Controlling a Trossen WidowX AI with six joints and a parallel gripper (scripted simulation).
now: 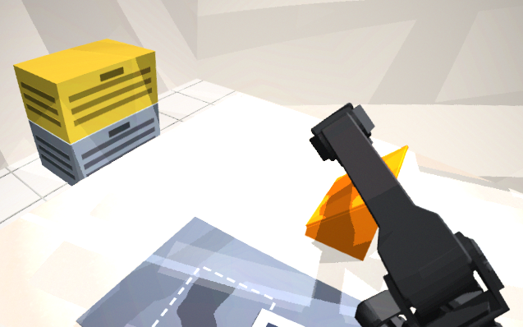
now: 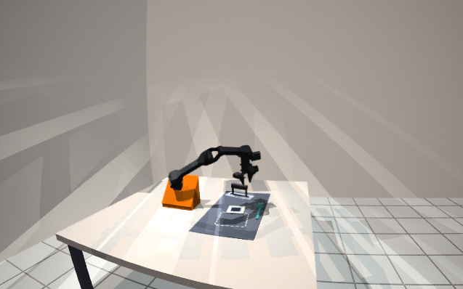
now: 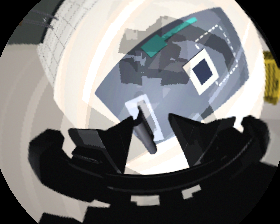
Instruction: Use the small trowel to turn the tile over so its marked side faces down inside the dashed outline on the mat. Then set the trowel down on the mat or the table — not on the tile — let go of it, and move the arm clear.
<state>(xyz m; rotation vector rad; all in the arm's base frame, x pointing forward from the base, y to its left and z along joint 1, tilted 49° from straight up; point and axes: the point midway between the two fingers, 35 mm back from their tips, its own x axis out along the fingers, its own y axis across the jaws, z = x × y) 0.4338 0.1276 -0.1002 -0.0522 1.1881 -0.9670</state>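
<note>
The trowel (image 2: 239, 186) (image 3: 147, 136), with a black bar handle over a flat pale plate, stands near the end of the blue-grey mat (image 2: 204, 224) (image 3: 111, 92) (image 1: 123, 292). My gripper (image 2: 246, 182) (image 3: 151, 117) is open and empty, pointing down just above the handle. In the wrist view the handle shows between and beyond the fingertips. In the top view the gripper is out of frame. The white tile (image 2: 235, 209) (image 3: 203, 71) lies flat, its dark square mark up, at the edge of the dashed outline (image 1: 205, 268), mostly outside it.
A teal tool (image 2: 259, 208) (image 3: 155, 46) with a wide blade and thin handle lies on the mat near its long edge. The orange wedge-shaped base (image 1: 337, 222) (image 2: 186, 200) stands beside the mat. Stacked yellow (image 1: 111, 94) and grey crates stand beyond the table.
</note>
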